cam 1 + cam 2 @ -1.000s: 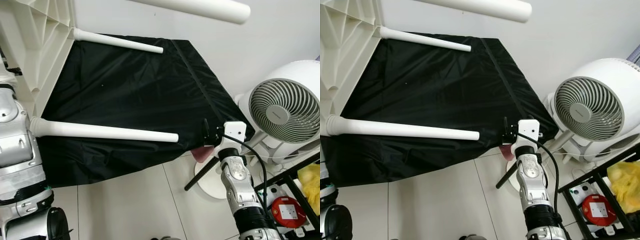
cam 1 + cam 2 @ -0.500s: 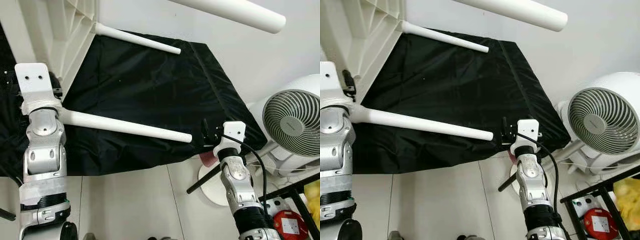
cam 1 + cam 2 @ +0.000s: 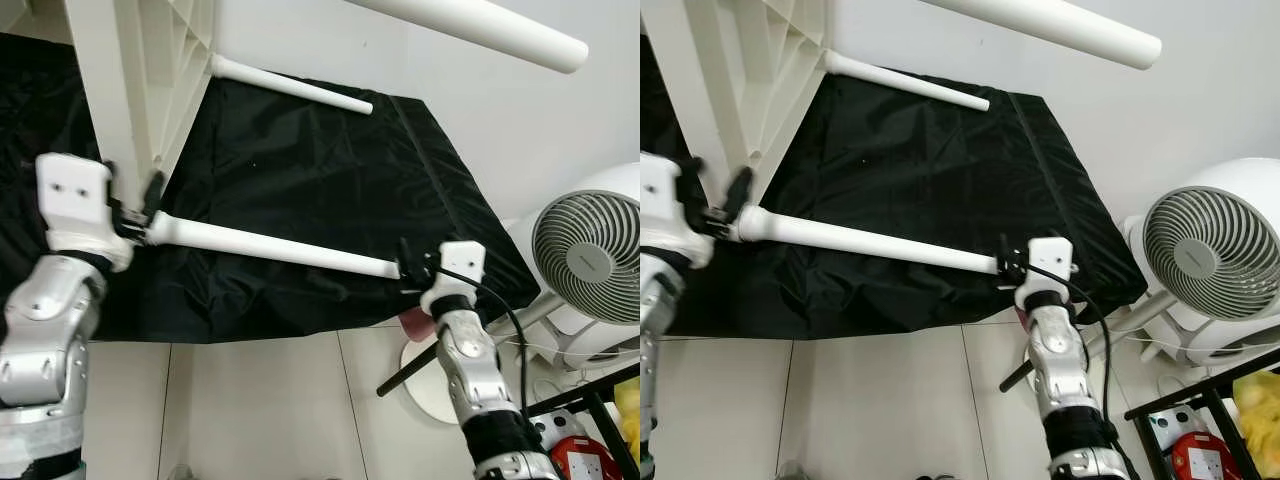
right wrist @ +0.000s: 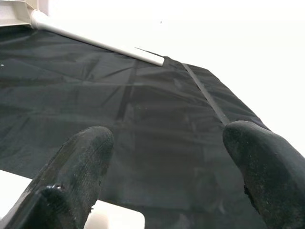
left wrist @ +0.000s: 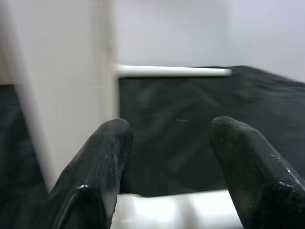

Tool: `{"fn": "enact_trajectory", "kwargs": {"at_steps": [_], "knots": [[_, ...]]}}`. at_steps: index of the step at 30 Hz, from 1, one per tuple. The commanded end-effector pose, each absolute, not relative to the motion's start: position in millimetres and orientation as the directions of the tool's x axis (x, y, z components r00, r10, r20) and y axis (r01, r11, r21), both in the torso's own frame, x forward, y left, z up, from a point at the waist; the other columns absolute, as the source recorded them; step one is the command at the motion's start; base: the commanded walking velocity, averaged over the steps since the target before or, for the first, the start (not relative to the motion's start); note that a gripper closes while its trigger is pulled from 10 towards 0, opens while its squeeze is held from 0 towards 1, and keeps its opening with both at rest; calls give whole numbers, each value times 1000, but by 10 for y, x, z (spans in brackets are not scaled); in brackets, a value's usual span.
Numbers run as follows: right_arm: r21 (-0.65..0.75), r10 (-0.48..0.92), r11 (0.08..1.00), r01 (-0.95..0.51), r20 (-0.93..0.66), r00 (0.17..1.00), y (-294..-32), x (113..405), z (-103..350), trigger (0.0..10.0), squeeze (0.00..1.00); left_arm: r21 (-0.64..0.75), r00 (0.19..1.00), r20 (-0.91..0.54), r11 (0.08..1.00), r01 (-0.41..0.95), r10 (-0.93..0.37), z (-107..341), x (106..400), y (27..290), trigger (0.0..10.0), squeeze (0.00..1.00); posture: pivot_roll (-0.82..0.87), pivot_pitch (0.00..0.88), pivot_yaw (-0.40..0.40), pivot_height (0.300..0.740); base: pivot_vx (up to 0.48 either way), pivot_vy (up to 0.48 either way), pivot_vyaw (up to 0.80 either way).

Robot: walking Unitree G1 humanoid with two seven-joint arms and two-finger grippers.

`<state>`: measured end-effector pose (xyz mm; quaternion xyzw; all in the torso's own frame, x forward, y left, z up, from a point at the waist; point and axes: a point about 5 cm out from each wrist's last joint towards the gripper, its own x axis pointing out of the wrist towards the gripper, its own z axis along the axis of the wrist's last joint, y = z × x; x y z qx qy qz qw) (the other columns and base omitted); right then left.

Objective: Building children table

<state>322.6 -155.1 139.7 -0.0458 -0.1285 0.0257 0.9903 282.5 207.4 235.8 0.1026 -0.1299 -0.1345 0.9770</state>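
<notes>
The white children's table [image 3: 140, 70] lies tipped on its side over a black cloth [image 3: 300, 190], its ribbed underside facing the robot's right and its legs sticking out sideways toward the robot's right. The nearest table leg [image 3: 280, 250] runs level above the cloth from its socket at the tabletop's lower corner out to a free tip. A second leg [image 3: 290, 87] lies farther back along the cloth's far edge, and a third [image 3: 470, 25] crosses the upper part of the head views in front of the white wall.

The left gripper [image 3: 135, 215] is at the socket end of the nearest leg, its black fingers [image 5: 100, 162] spread apart with the white leg lying between them; no clamping shows. The right gripper [image 3: 412, 270] sits at the leg's free tip, its fingers [image 4: 76, 176] also parted wide, with the white end of the leg low between them and the cloth beyond.

To the robot's right a white round fan [image 3: 590, 250] stands on the pale tiled floor [image 3: 260, 410], beside a black shelf frame [image 3: 590, 400].
</notes>
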Motion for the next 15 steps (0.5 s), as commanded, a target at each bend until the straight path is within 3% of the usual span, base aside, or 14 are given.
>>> {"fn": "enact_trajectory", "kwargs": {"at_steps": [1,15], "knots": [[-96,42,995,-20,225,973,-1625,3218,1330,10000,0,258,908,225,920,295,-355,2365,2795,1987,10000,0,58,75,-200,740,0,0,0],[-93,32,996,-11,229,973,-1638,3222,1326,10000,0,268,784,-5,755,599,-620,2040,2642,1757,10000,0,50,76,-187,740,0,0,0]]}}
